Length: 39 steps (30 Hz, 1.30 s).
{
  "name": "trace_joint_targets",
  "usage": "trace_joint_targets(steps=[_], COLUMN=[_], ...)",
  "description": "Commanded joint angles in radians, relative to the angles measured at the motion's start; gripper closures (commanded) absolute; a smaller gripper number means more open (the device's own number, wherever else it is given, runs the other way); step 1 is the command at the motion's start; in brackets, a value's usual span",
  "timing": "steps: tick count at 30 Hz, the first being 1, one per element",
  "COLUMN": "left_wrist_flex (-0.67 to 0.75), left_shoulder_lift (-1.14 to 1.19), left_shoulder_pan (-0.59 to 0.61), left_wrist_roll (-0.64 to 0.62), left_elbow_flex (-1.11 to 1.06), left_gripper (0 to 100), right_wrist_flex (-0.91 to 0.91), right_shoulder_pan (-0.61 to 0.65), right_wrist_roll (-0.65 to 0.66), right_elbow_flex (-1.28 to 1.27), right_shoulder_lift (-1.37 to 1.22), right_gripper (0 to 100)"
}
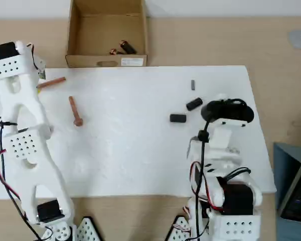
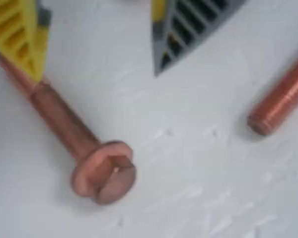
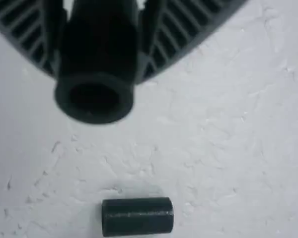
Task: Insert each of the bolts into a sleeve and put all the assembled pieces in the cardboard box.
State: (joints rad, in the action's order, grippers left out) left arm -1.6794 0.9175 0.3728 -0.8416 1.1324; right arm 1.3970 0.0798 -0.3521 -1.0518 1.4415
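I see right gripper (image 3: 97,69) pinching black cylindrical sleeve (image 3: 94,96) at right of white mat (image 1: 130,150). Loose black sleeve (image 1: 177,118) just left, another sleeve (image 1: 194,104) near it. Farther left, left gripper (image 2: 97,73) spread, yellow fingertip (image 2: 20,34) over copper-coloured metal bolt (image 2: 64,126); second bolt (image 2: 280,101) near. Far: brown cardboard box (image 1: 98,30) holding assembled pieces (image 1: 123,47).

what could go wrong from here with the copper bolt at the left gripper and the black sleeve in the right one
1. The open left gripper has its yellow fingertip over the shaft of the copper-coloured flanged bolt rather than straddling it; closing might roll it away.
2. The right gripper holds the black cylindrical sleeve with its bore end sticking out; an off-centre bolt could push it loose.
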Motion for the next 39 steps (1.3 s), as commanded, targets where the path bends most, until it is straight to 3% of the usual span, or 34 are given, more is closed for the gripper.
trace_joint_targets(steps=[1, 16, 31, 39], left_wrist_flex=[0.000, 0.089, 0.169, 0.144], left_shoulder_lift=[0.002, 0.166, 0.282, 0.317], left_shoulder_pan=[0.009, 0.012, 0.025, 0.051], left_wrist_roll=[-0.009, -0.012, -0.012, -0.014], left_elbow_flex=[0.069, 0.219, 0.219, 0.219], left_gripper=[84, 84, 84, 87], right_wrist_flex=[-0.021, -0.020, -0.005, -0.005], right_shoulder_pan=[-0.005, -0.005, -0.005, -0.005], right_wrist_roll=[-0.002, -0.002, 0.000, 0.000], right_elbow_flex=[0.001, -0.001, -0.001, -0.001], right_shoulder_lift=[0.005, 0.005, 0.004, 0.004], right_gripper=[98.9, 98.9, 98.9, 98.9])
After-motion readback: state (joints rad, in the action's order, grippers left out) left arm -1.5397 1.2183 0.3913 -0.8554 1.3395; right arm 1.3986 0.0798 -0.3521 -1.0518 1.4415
